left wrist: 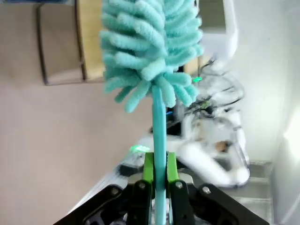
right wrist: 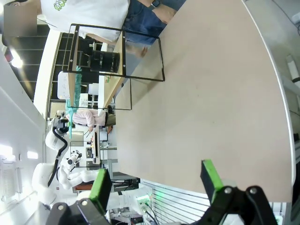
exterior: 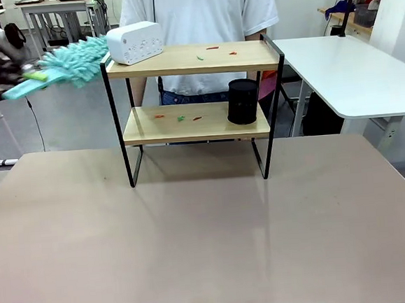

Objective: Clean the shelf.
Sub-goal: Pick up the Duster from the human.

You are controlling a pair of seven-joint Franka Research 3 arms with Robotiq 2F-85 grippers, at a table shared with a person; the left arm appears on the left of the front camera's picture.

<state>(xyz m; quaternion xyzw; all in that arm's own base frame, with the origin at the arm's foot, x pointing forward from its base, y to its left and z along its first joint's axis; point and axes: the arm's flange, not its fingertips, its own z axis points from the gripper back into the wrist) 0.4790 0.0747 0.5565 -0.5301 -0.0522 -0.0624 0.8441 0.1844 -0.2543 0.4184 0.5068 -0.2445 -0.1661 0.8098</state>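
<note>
Duster (exterior: pixel 76 61) looks soft, light; left fingers (left wrist: pixel 149 168) pinch its handle, right fingers (right wrist: pixel 101 183) wide; shelf (exterior: pixel 167 63) at its three o'clock.

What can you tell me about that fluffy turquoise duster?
The duster has a fluffy turquoise head of soft finger-like strands on a thin handle of the same colour. The left gripper is shut on the handle. It hangs nearly level, head at the shelf's upper left corner beside the white box; contact is unclear.
</note>
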